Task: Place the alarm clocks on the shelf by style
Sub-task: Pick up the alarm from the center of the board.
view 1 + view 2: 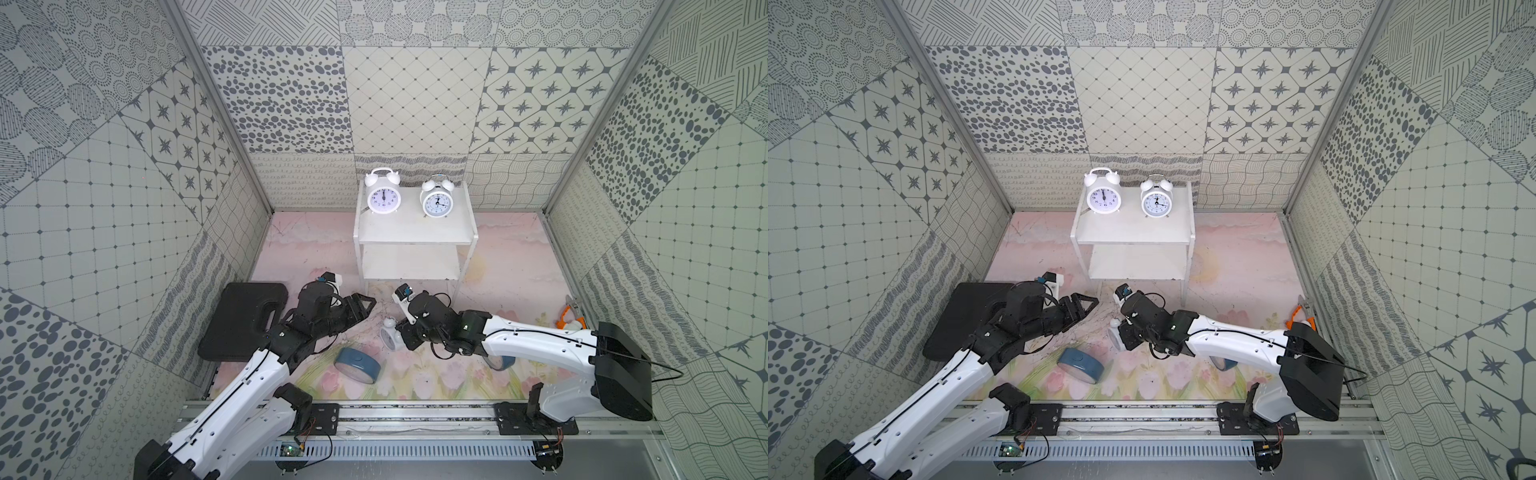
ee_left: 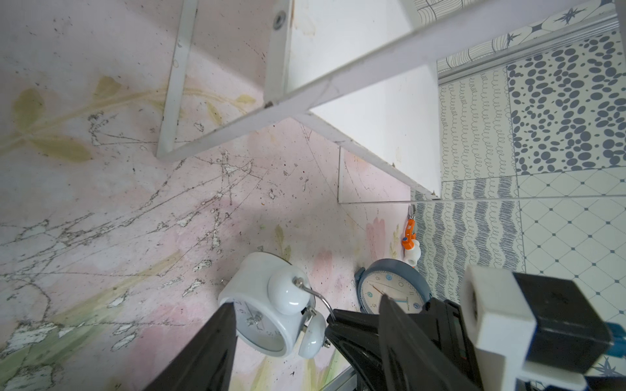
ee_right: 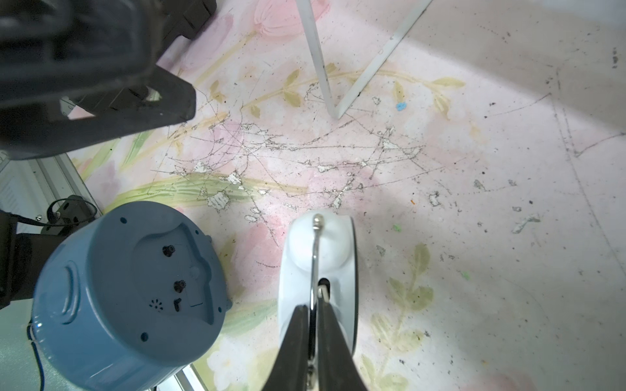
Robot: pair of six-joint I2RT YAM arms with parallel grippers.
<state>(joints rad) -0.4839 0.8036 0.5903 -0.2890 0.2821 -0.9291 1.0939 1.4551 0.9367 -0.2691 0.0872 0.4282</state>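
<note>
White clock [image 3: 318, 270] in front of shelf [image 1: 415, 232]: glossy smooth plastic w/ thin shiny metal handle [image 3: 314, 260]. Blue clock [image 3: 128, 294] nr shelf: smooth satin plastic. Shelf: smooth matt white finish, scuffed. Floor mat [image 3: 440, 169] under shelf: printed, scratched, flaking.

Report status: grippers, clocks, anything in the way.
Right gripper shut on handle of white clock. Left gripper open, empty. Two white clocks atop shelf. Blue clocks on floor beside it.

In both top views one blue clock [image 1: 500, 362] was mostly hidden beneath the right arm [image 1: 536, 338], the unshelved white clock [image 1: 388, 338] was half covered by the right gripper [image 1: 399, 332], and the black case [image 1: 241, 316] was partly masked by the left arm [image 1: 257, 374].
</note>
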